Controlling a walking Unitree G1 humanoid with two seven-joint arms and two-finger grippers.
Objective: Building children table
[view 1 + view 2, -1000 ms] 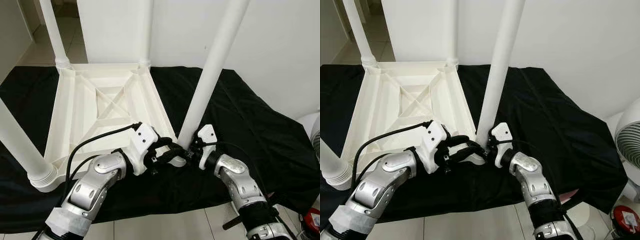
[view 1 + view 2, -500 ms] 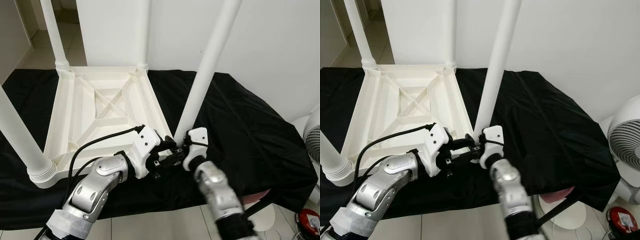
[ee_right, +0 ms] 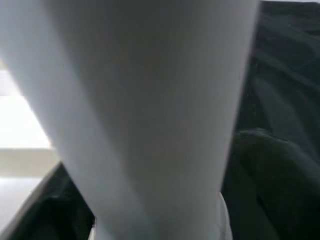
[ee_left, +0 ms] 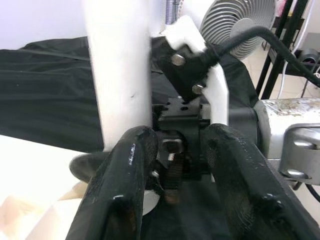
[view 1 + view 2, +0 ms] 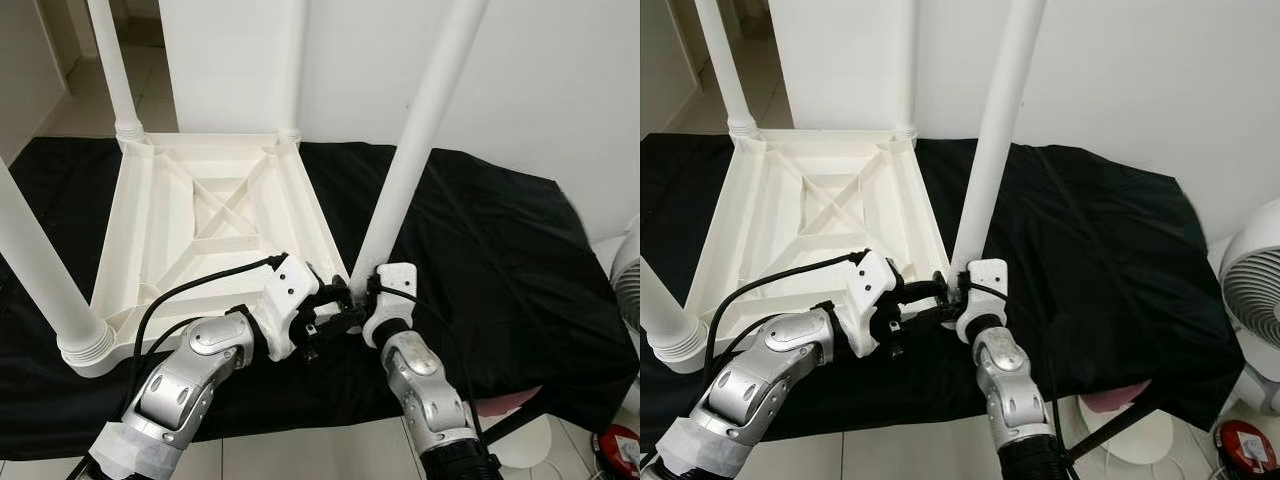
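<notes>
Writing or brand marks: can't make out any. Upside-down white plastic children's table lies on black cloth, legs pointing up. Near-right white round leg stands at table's corner. Left gripper sits at base of that leg, black fingers spread, leg just beside one. Right gripper presses against leg base; can't tell its jaws.
</notes>
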